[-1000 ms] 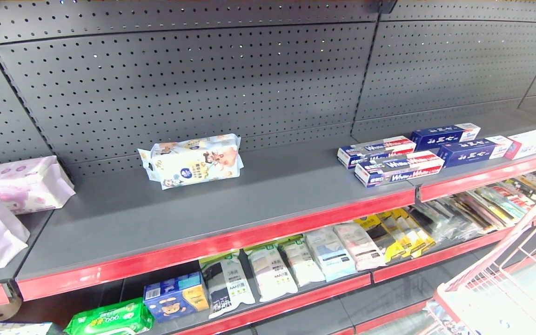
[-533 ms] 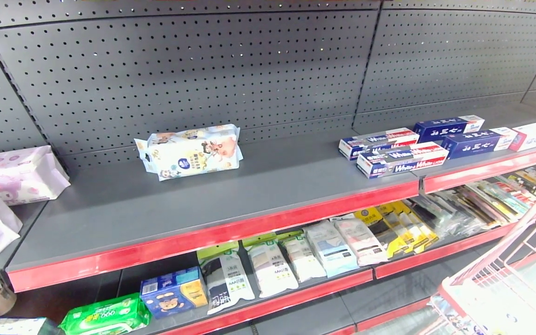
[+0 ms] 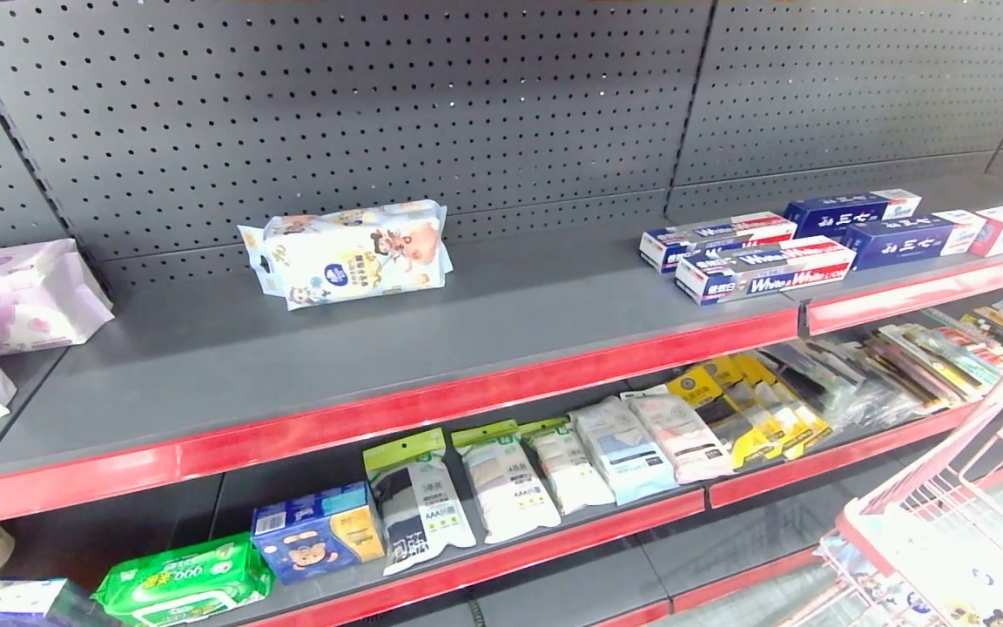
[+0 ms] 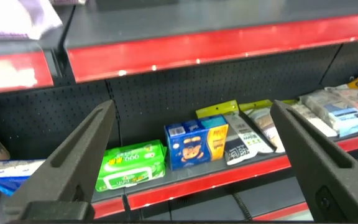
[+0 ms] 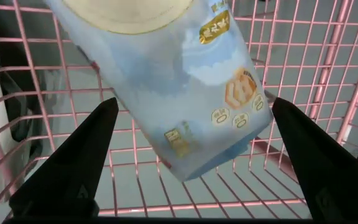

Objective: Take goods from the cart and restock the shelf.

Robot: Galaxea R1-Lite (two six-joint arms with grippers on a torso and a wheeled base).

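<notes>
Grey pegboard-backed steel shelving (image 3: 380,348), red-edged. Left gripper (image 4: 192,106) spread wide, gripping nothing, facing the lower shelf's green wipes pack (image 4: 132,165) and blue carton (image 4: 194,144). Right gripper (image 5: 194,102) also spread, over the pink wire cart (image 5: 328,68), a glossy pale-blue pack (image 5: 185,93) between its fingers (image 5: 86,162), possibly untouched. Farther off, crinkly tissue pack (image 3: 349,252) mid-shelf, long boxes (image 3: 763,270) right. Against a second ago, whole head view shifted; goods unmoved.

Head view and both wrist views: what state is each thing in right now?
tissue pack: resting on the upper shelf, unopened.
toothpaste boxes: lying flat on the upper shelf.
left gripper: open, empty.
right gripper: open, over the light blue pack.
light blue pack: in the pink cart, not gripped.
</notes>
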